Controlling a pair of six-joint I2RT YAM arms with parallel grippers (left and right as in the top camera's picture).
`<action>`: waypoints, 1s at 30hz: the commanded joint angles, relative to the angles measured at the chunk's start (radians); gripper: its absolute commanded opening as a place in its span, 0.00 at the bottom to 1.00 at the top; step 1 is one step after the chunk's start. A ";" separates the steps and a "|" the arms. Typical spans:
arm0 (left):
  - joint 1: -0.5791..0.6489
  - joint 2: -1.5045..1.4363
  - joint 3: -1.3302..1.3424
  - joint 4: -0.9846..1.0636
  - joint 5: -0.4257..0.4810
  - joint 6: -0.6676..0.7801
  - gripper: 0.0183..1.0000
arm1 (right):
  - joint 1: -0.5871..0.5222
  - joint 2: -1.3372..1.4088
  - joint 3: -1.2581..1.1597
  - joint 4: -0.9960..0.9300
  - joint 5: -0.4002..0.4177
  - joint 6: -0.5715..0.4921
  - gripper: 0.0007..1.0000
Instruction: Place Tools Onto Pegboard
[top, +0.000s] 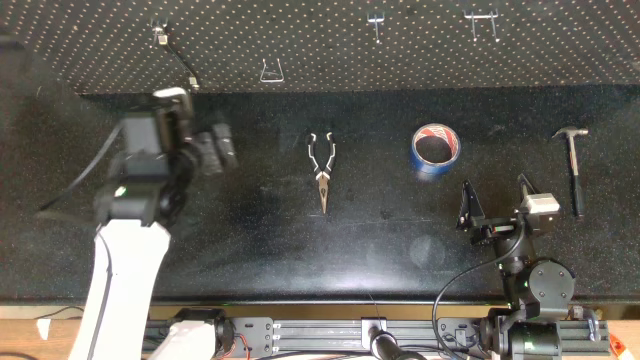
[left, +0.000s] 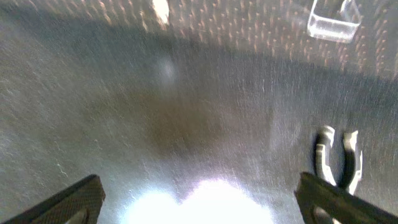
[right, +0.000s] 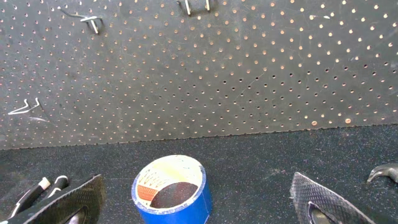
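The left gripper (left: 199, 202), fingers spread wide and holding nothing, hangs over bare black mat (top: 250, 240) near the pegboard (top: 330, 45) edge. Pliers (top: 321, 170) lie mid-mat with room all round. Next is the blue tape roll (top: 435, 148), faced by the right gripper (top: 494, 200), also spread. The hammer (top: 574, 168) lies near the right edge.

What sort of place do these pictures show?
Probably a workshop bench or tool station: a pegboard with metal hooks stands behind a dark worktop, where pliers, a roll of blue tape and a hammer lie.
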 joint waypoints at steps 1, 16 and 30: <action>-0.178 0.146 0.013 -0.108 0.043 -0.294 1.00 | 0.005 -0.005 -0.004 -0.003 0.009 0.007 0.97; -0.449 0.589 0.303 -0.143 0.071 -0.303 1.00 | 0.005 -0.005 -0.004 -0.003 0.009 0.007 0.97; -0.449 0.748 0.379 -0.143 0.024 -0.283 1.00 | 0.005 -0.005 -0.004 -0.003 0.009 0.007 0.97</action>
